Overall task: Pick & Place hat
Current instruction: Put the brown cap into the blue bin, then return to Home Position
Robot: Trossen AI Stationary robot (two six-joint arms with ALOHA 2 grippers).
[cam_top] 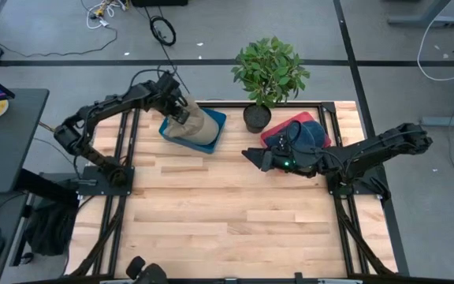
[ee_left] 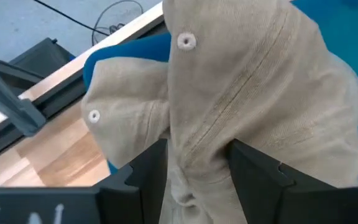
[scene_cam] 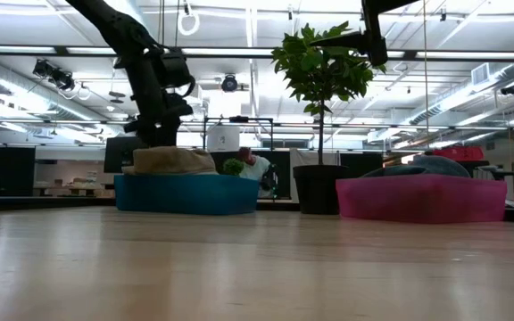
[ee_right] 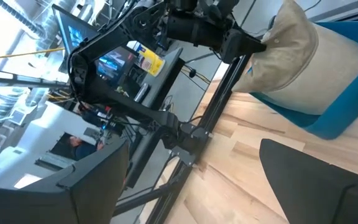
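Note:
A beige hat (cam_top: 198, 126) lies crumpled on a blue tray (cam_top: 215, 118) at the table's far left; it also shows in the low view (scene_cam: 172, 160) and the right wrist view (ee_right: 291, 56). My left gripper (cam_top: 181, 110) comes down on the hat's far-left part and is still part open around its cloth (ee_left: 197, 149). My right gripper (cam_top: 251, 155) hovers high over the table's middle right, open (ee_right: 191, 162), touching nothing. A dark blue hat (cam_top: 310, 132) rests in a red tray (cam_top: 277, 132) behind it. My left gripper has a bunched fold of the beige hat's crown (ee_left: 197, 127) between its two parted fingers (ee_left: 145, 168), beside a stitched seam. The fingers come from above, slanting from the table's left. The hat's lower part still lies on the blue tray (ee_left: 120, 53), its cloth slack.
A potted plant (cam_top: 268, 75) stands at the far edge between the two trays, its pot (scene_cam: 319, 189) close to the red tray (scene_cam: 422, 198). Bare wooden table (cam_top: 227, 213) stretches across the near half. Black frame rails run along both sides.

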